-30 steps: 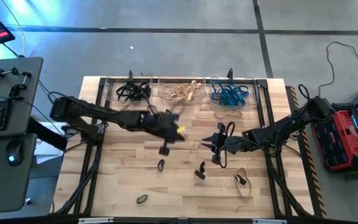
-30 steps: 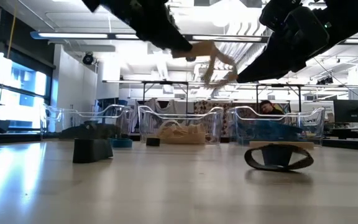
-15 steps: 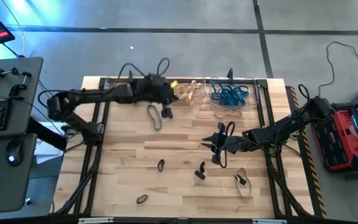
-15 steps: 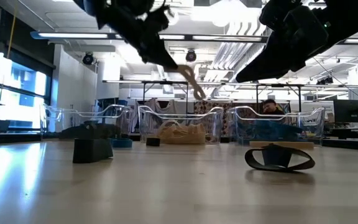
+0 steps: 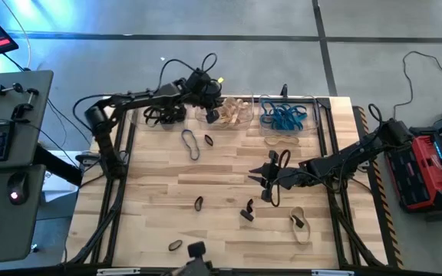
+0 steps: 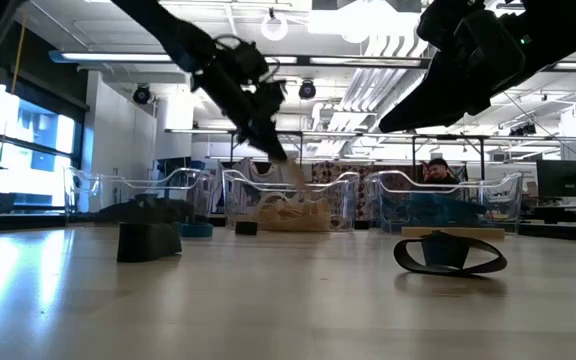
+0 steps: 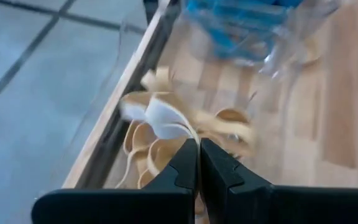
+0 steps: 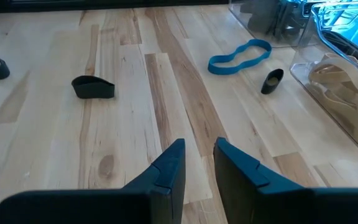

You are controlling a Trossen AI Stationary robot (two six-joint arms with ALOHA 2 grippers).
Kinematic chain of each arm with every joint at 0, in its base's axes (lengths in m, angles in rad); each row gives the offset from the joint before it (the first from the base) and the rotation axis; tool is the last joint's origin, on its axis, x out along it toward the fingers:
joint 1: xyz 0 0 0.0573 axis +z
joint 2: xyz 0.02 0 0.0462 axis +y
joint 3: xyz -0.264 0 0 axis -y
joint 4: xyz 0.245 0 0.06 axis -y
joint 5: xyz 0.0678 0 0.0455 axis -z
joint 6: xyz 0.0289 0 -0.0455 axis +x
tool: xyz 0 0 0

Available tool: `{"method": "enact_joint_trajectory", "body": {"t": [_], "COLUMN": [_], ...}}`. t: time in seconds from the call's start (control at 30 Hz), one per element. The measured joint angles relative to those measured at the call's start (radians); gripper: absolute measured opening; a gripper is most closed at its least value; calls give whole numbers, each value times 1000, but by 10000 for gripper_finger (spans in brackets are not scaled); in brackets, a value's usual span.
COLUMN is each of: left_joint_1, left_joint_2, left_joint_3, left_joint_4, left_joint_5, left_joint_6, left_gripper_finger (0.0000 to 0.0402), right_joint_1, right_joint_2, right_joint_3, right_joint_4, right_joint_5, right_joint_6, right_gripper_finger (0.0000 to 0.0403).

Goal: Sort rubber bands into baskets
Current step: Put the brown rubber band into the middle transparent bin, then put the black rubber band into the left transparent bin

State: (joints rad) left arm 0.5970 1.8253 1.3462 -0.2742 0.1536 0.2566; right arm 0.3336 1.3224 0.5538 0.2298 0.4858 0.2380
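Observation:
Three clear baskets stand along the far edge: one with black rubber bands (image 5: 163, 113), the middle basket (image 5: 236, 102) with tan ones, one with blue ones (image 5: 285, 116). My left gripper (image 5: 212, 113) is over the middle basket's left part, shut on a tan rubber band (image 7: 160, 121). In the low view that band (image 6: 290, 172) hangs at the height of the basket's rim (image 6: 288, 180). My right gripper (image 5: 271, 178) hovers over the table's right middle; its fingers (image 8: 197, 155) are open with nothing between them. My left gripper pinches the tan band between its two fingertips at one spot of the loop (image 7: 188, 134). The fingers slant down toward the right. The rest of the loop stands out beyond the fingertips, slack and lifted clear of the table, over the tan bands in the middle basket.
Loose bands lie on the wood: a blue one (image 5: 190, 144) and a small black one (image 5: 208, 140) near the baskets, a tan one (image 5: 281, 140) before the blue basket, black ones (image 5: 198, 203) (image 5: 247, 211) (image 5: 175, 245), and a tan one (image 5: 298, 222) at the near right.
My left gripper has swung from the table's middle toward the far edge, rolling as it went, and carried the tan band, shut on it throughout, to over the middle basket. The band now hangs at the basket's rim.

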Motion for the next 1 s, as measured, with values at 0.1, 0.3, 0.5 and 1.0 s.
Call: {"method": "enact_joint_trajectory", "body": {"t": [0.1, 0.3, 0.5, 1.0], "left_joint_1": [21, 39, 33, -63], "left_joint_2": [51, 110, 118, 101], "left_joint_3": [22, 29, 29, 28], "left_joint_4": [-17, -26, -54, -63], "left_joint_5": [7, 48, 48, 43], "left_joint_6": [8, 10, 67, 65], "left_gripper_finger": [1, 0, 11, 179], "right_joint_1": [0, 0, 0, 1], "right_joint_2": [0, 0, 0, 0], "right_joint_3": [0, 0, 0, 0], "right_joint_4": [0, 0, 1, -3], "right_joint_5": [0, 15, 35, 29], "right_joint_6": [1, 1, 5, 42], "right_gripper_finger": [74, 74, 74, 74]}}
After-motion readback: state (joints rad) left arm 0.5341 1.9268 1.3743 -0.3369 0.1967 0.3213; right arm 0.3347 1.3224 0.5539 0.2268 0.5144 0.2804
